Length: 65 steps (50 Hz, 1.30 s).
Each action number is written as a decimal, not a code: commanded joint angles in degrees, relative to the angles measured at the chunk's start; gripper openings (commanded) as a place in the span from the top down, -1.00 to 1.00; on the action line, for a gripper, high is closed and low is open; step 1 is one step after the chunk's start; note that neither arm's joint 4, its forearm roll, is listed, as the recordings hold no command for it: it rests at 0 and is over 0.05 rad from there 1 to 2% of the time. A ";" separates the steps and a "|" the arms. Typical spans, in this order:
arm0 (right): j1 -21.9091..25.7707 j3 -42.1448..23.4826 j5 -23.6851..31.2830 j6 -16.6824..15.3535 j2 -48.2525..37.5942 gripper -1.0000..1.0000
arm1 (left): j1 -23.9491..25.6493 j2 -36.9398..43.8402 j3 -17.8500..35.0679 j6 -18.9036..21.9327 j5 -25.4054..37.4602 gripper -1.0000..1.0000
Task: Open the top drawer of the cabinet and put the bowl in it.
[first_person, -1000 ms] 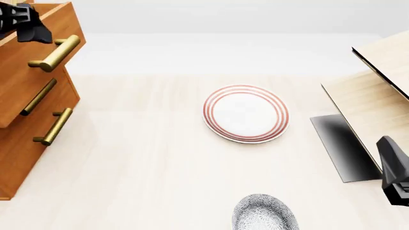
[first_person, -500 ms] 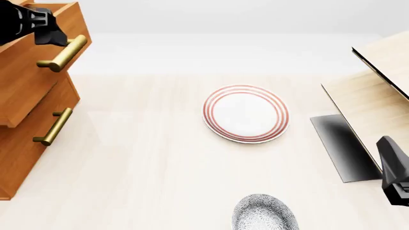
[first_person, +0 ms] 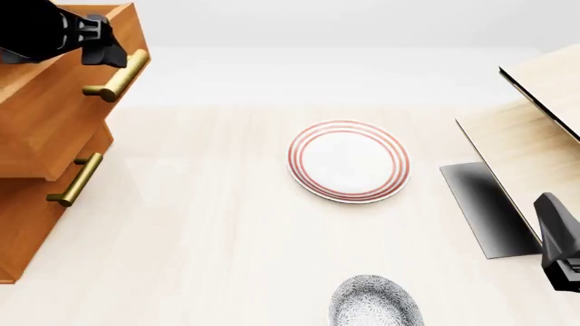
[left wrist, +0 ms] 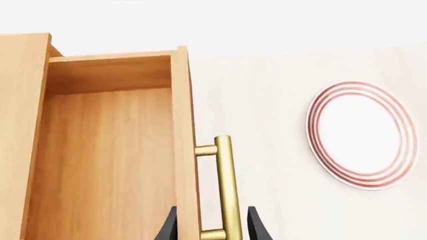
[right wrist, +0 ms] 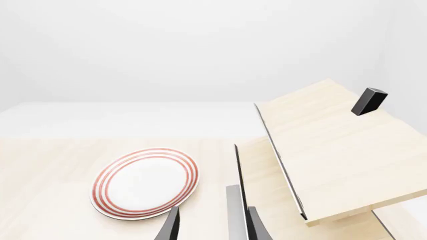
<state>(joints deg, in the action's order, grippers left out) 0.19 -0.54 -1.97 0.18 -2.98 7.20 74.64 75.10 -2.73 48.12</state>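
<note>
One cabinet [first_person: 37, 170], one plate [first_person: 349, 161], one bowl [first_person: 376, 302] (at the near table edge, well apart from both grippers). The left gripper [left wrist: 212, 230] straddles the top drawer [left wrist: 107, 150] handle [first_person: 116, 75]; right gripper [right wrist: 212, 225] spread, empty.

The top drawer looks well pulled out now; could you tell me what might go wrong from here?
The left gripper straddles the top drawer at its brass handle; pulling further might slide the drawer right out of the cabinet. The bowl sits at the table's near edge, so a clumsy grasp by the right gripper could knock it off.
</note>
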 commanded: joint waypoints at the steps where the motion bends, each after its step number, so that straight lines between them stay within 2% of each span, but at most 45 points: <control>1: -0.02 0.13 -0.12 -0.03 0.07 -1.00 | 2.97 1.26 0.86 0.24 0.02 -1.00; 15: -0.03 0.12 -0.12 -0.04 0.06 -1.00 | 5.96 1.91 0.57 0.72 -0.16 -1.00; 30: -0.03 0.13 -0.12 -0.02 0.07 -1.00 | 10.36 2.75 2.75 -0.36 0.23 -1.00; 38: -0.03 0.13 -0.12 -0.03 0.06 -1.00 | 10.78 2.88 3.07 1.20 0.48 -1.00; 50: -0.02 0.12 -0.11 -0.04 0.07 -1.00 | 13.17 3.82 3.73 0.71 0.55 -1.00; 53: -0.02 0.13 -0.13 -0.03 0.06 -1.00 | 14.98 4.74 4.15 0.53 0.43 -1.00; 60: -0.03 0.12 -0.11 -0.05 0.07 -1.00 | 15.67 5.31 3.76 0.38 0.11 -1.00; 65: -0.04 0.12 -0.10 -0.03 0.09 -1.00 | 10.81 1.99 2.42 0.30 0.16 -1.00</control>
<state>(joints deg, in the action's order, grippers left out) 0.19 -0.54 -1.97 0.18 -2.98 18.28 77.65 78.08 -4.03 48.89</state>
